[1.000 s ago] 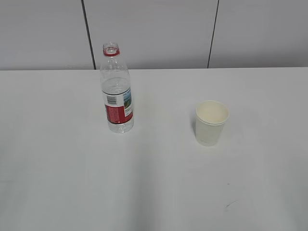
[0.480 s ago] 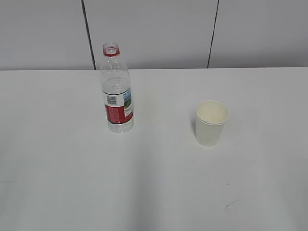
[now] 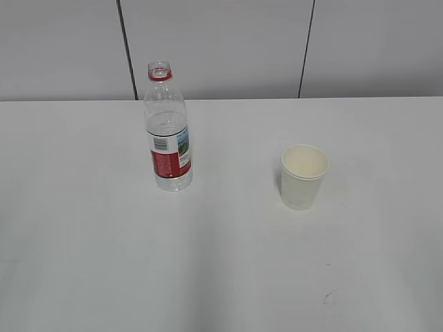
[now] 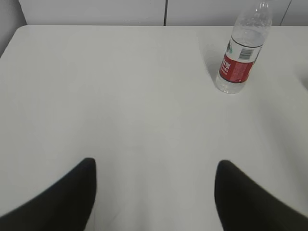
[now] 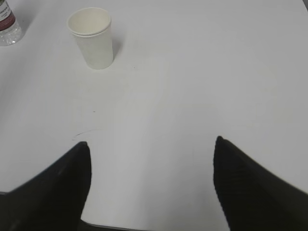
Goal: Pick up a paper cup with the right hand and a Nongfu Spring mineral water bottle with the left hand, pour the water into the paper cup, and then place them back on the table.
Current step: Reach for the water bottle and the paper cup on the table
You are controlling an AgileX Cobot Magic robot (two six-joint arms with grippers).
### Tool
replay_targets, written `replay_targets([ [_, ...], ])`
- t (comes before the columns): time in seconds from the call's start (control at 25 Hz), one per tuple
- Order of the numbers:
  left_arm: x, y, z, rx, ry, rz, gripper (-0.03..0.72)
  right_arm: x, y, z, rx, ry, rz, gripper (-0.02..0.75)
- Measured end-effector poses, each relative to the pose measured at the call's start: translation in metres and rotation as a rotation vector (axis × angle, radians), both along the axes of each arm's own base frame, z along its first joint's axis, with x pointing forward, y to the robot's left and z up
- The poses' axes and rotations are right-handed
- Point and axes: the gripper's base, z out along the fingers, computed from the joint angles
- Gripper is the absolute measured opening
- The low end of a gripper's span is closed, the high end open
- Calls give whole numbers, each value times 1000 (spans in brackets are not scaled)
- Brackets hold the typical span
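The Nongfu Spring mineral water bottle (image 3: 167, 131) stands upright and uncapped on the white table (image 3: 221, 263), left of centre, with water in it. It also shows in the left wrist view (image 4: 240, 53), far ahead and to the right of my left gripper (image 4: 155, 166), which is open and empty. The paper cup (image 3: 303, 176) stands upright to the right of the bottle. In the right wrist view the cup (image 5: 91, 37) is ahead and to the left of my right gripper (image 5: 151, 144), which is open and empty. Neither gripper shows in the exterior view.
A small dark scuff mark (image 3: 327, 297) lies on the table in front of the cup. A grey panelled wall (image 3: 221, 41) runs behind the table's far edge. The table's near edge (image 5: 125, 227) shows under the right gripper.
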Motion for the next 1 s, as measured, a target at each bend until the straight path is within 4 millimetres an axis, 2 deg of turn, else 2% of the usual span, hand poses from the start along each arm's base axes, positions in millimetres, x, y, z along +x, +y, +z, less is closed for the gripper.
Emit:
replay_targets([
  [1.0,0,0,0,0,0,0,463,0,0,0,2,-2,1,583],
])
